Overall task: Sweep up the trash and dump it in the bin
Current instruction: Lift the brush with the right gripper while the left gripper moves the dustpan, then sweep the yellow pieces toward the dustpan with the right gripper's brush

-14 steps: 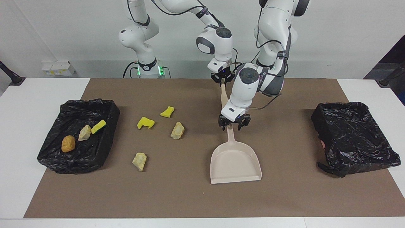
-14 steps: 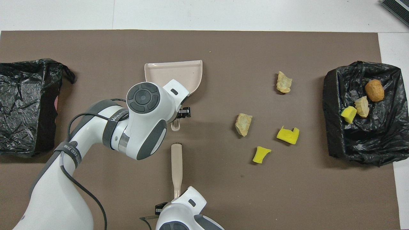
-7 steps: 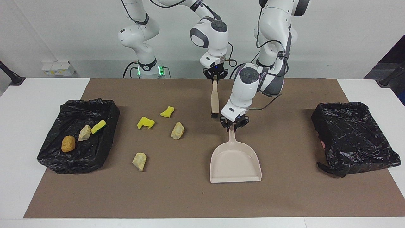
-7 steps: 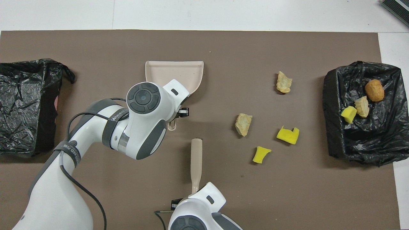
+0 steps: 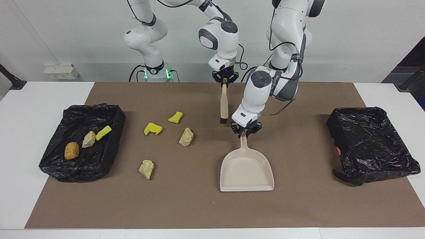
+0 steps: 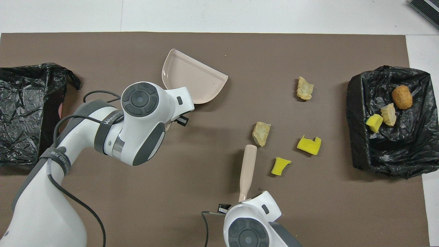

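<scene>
My left gripper [image 5: 246,130] is shut on the handle of the beige dustpan [image 5: 247,170], which is low over the middle of the mat. In the overhead view the dustpan [image 6: 192,80] is turned with its mouth partly toward the right arm's end. My right gripper [image 5: 225,80] is shut on the beige brush [image 5: 224,103], which hangs bristles down. In the overhead view the brush [image 6: 247,168] has its tip beside a beige lump [image 6: 261,133]. Two yellow sponge pieces [image 5: 152,128] [image 5: 175,117] and two beige lumps [image 5: 186,136] [image 5: 146,169] lie on the mat.
A black-lined bin [image 5: 109,114] at the right arm's end holds an orange-brown lump [image 5: 71,150], a beige lump [image 5: 88,139] and a yellow piece [image 5: 103,132]. A second black-lined bin [image 5: 370,142] stands at the left arm's end. A brown mat [image 5: 186,205] covers the table.
My right gripper has lifted the brush off the mat and carried it toward the scraps. My left gripper has closed on the dustpan handle and, in the overhead view, turned the pan.
</scene>
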`<state>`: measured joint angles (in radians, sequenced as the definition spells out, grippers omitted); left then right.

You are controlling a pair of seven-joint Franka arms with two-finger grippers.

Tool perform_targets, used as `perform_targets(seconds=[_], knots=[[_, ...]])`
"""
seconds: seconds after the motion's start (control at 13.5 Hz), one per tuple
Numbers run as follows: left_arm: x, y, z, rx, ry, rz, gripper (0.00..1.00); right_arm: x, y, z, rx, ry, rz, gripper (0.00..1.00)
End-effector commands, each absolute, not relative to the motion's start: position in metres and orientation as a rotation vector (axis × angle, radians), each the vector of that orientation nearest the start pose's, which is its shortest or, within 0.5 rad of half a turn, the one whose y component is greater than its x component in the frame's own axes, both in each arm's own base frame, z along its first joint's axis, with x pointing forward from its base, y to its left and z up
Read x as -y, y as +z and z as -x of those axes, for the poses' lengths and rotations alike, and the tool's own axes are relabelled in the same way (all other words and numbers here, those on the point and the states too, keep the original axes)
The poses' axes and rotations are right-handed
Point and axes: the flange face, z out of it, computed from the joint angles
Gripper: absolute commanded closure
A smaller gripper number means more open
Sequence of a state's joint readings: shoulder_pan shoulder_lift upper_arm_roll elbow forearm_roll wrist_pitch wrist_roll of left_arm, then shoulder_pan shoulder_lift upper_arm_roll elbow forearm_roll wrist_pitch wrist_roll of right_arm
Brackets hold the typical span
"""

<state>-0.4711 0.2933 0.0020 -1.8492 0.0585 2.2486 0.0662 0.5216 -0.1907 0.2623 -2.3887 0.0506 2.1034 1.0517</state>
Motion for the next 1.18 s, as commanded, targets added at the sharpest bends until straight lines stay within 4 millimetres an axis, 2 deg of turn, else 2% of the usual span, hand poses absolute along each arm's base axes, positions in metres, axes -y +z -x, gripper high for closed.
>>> perform_targets(seconds=[0.0,0.07,0.22,0.3,0.37,0.52,0.59,0.74,0.81,0.89,1.11], knots=[[0.255,0.409,-0.572,-1.091,-0.209,2.882,1.0,-0.284,0.397,-0.334,-0.715,0.092,3.175,1.0],[0.236,0.424,-0.573,-1.174,-0.18,2.84,1.0,-0.269,0.398,-0.343,-0.78,0.107,3.171,1.0],[0.202,0.447,-0.564,-1.5,-0.058,2.675,1.0,-0.25,0.396,-0.352,-0.835,0.11,3.181,1.0],[0.187,0.457,-0.562,-1.603,-0.025,2.615,1.0,-0.24,0.395,-0.359,-0.863,0.106,3.186,1.0],[0.181,0.462,-0.554,-1.731,0.047,2.545,1.0,-0.232,0.393,-0.362,-0.868,0.124,3.2,1.0],[0.176,0.457,-0.541,-1.979,0.138,2.382,1.0,-0.213,0.389,-0.368,-0.886,0.12,3.247,1.0],[0.18,0.454,-0.533,-2.015,0.14,2.355,1.0,-0.2,0.385,-0.371,-0.922,0.127,3.249,1.0],[0.181,0.442,-0.517,-2.043,0.138,2.329,1.0,-0.193,0.382,-0.37,-0.948,0.146,3.258,1.0],[0.189,0.427,-0.51,-2.046,0.131,2.326,1.0,-0.191,0.381,-0.368,-0.957,0.163,3.264,1.0],[0.197,0.418,-0.504,-2.059,0.114,2.312,1.0,-0.179,0.379,-0.372,-0.996,0.184,3.263,1.0],[0.197,0.419,-0.504,-2.047,0.104,2.32,1.0,-0.144,0.367,-0.366,-1.017,0.204,3.281,1.0]])
